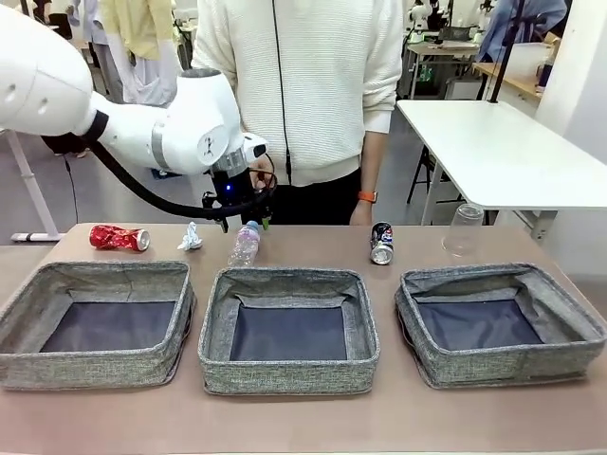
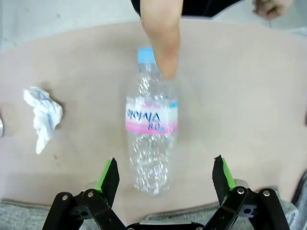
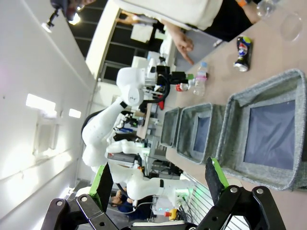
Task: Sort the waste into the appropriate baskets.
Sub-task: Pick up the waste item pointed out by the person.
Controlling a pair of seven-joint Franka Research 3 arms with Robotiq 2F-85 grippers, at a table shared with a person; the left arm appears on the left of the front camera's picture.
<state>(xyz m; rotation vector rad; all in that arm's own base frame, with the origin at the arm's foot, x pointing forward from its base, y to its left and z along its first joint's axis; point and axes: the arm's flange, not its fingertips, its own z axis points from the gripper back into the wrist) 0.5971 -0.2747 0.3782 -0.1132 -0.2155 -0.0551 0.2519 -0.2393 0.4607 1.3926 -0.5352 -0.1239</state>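
Bright, even overhead light is cast, so only a faint shadow is seen beside the bottle (image 2: pixel 151 139). The finger (image 2: pixel 160 38) over the bottle's neck is rendered slightly blurred, and ceiling lamps (image 3: pixel 74 18) in the right wrist view are blown out.

Clear plastic bottle with pink label and blue cap (image 2: pixel 150 143): the label bears blue lettering, seen upright and not surely legible, with what looks like "80" beneath. Dark blue-black can (image 1: pixel 381 244): print too small to read.
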